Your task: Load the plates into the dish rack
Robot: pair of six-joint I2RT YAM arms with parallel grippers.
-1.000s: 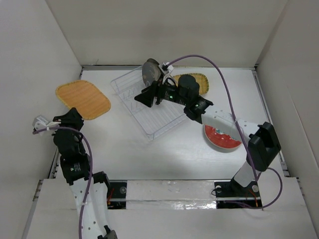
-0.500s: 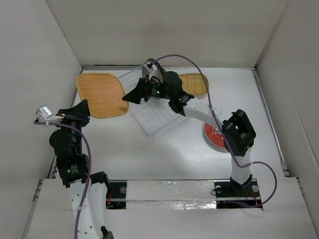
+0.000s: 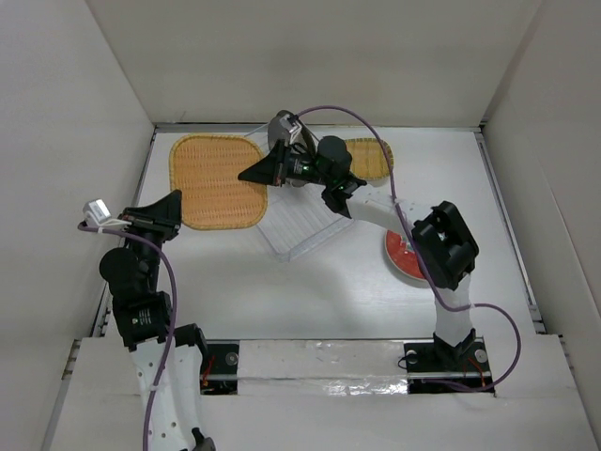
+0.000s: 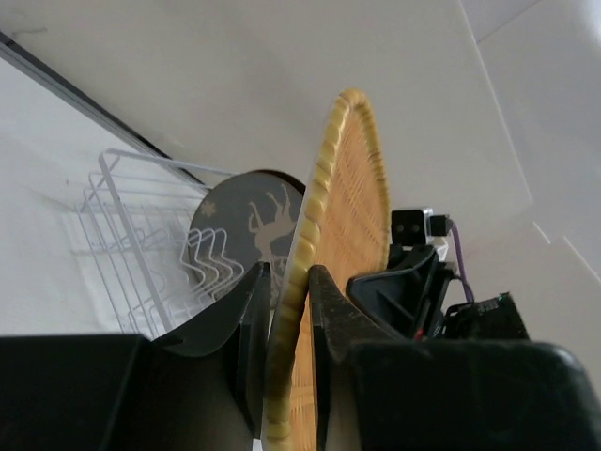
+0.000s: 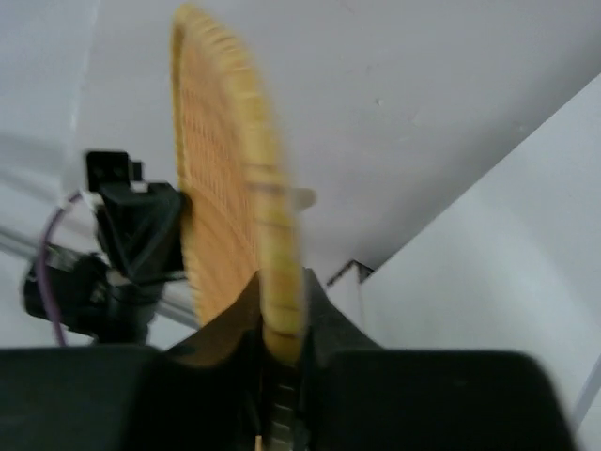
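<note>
Holding the orange plate (image 3: 216, 183) by its rim, up beside the rack (image 3: 302, 228), I see my left gripper (image 4: 289, 291) and right gripper (image 5: 280, 305) both squeezed tight on opposite edges. It looks light and stiff; I think the bumpy rim is the best place to grip.

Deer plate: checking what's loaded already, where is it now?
In the top view the deer plate stands upright at the rack's far end, centre back, just beyond the right end effector gripping the orange plate.
</note>
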